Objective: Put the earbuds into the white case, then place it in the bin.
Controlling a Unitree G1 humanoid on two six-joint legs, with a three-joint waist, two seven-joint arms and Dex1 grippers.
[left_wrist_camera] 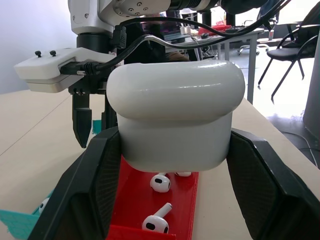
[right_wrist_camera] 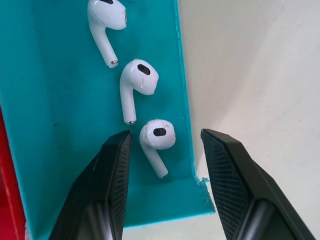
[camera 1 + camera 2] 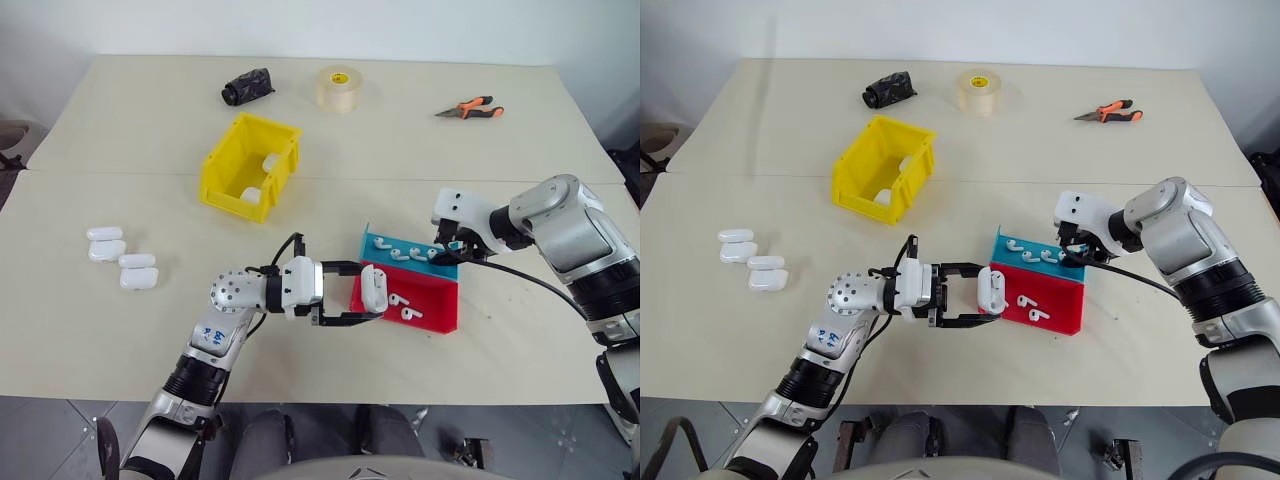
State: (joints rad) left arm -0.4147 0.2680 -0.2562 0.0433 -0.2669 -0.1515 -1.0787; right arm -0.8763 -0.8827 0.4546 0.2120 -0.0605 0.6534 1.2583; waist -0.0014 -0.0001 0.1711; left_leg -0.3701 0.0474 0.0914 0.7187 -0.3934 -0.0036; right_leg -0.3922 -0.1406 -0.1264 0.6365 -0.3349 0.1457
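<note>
Right gripper (image 2: 165,150) hangs over the far-right corner of the teal half of the shallow red-and-teal plastic tray (image 3: 425,300), its two black fingers spread with one tiny glossy white earbud (image 2: 156,137) lying between them, touched by neither. Three more white earbuds (image 2: 136,80) lie in a row just beyond it on the teal floor, and others rest on the red half (image 1: 156,183).

At about 9 o'clock from that gripper, the left gripper (image 3: 372,292) points level toward the tray and pinches the small glossy white rounded case (image 3: 373,287) by its sides, lid open, held just above the tray's red left end.

Toward 10 o'clock from the tray, well apart, the bright yellow plastic bin (image 3: 222,170) stands on the beige table (image 3: 130,330) with white cases inside it. Two spare white cases (image 3: 120,258) lie near the table's left edge, around 9 o'clock from the held case.
</note>
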